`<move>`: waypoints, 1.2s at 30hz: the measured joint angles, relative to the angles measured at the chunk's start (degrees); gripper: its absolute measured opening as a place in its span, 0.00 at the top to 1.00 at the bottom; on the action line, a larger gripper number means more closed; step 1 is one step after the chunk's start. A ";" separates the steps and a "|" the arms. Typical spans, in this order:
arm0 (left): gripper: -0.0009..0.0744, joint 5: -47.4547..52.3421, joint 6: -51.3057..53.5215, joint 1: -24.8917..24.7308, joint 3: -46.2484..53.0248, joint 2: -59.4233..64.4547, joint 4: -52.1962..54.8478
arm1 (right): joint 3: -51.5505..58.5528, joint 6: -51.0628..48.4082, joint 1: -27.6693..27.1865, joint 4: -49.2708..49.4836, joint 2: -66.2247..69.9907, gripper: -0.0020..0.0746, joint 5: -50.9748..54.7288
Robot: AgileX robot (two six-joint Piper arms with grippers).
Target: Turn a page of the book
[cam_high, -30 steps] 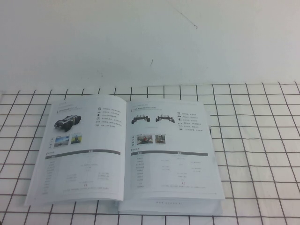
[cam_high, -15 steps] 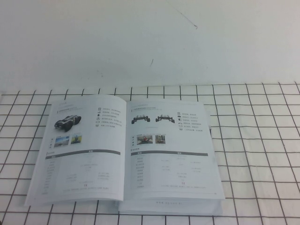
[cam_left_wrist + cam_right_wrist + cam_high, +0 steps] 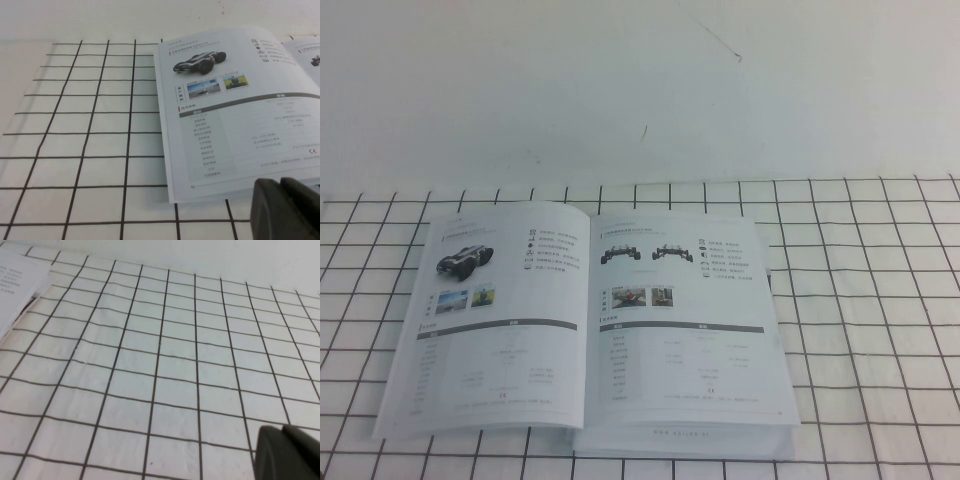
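The book (image 3: pixel 590 330) lies open and flat on the grid-lined cloth (image 3: pixel 860 300), its spine running from the near edge toward the far wall, and the page (image 3: pixel 685 325) to be turned is the right-hand leaf, the one showing two dark chassis side by side. It rests flat on the thick stack beneath it, with its free long edge on the side away from the spine. Neither arm appears in the high view. The left gripper (image 3: pixel 287 210) shows only as a dark block at the corner of its wrist view, hovering just off the near corner of the book's left-hand leaf, the one with a single black wheeled robot (image 3: pixel 200 62). The right gripper (image 3: pixel 287 452) is likewise a dark sliver at the corner of its own view, over bare cloth, with only the book's right fringe (image 3: pixel 20 287) visible well off to one side. So the page's free edge lies toward the book from the right gripper — judging by this, the right arm is the natural one for lifting that edge, though it stands farther from the book than the left. Both grippers are cut off by the frame — though both are closed.
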 joint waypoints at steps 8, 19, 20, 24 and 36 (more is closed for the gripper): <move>0.99 0.00 0.00 0.00 0.00 0.00 0.10 | 0.00 0.00 0.00 -1.29 0.00 0.98 0.00; 0.99 0.00 0.00 0.00 0.00 0.00 0.23 | 0.00 -0.10 0.00 -1.51 0.00 0.98 0.00; 0.99 -0.13 0.00 0.00 0.00 0.00 0.23 | 0.00 -0.10 0.00 -1.51 0.00 0.98 0.00; 0.99 -2.78 0.00 0.00 0.22 0.00 0.90 | 0.00 -0.10 0.00 -1.64 0.00 0.98 -0.92; 0.99 -21.66 0.00 0.00 0.35 0.00 13.32 | 0.00 -0.10 0.00 -1.75 0.00 0.98 -19.61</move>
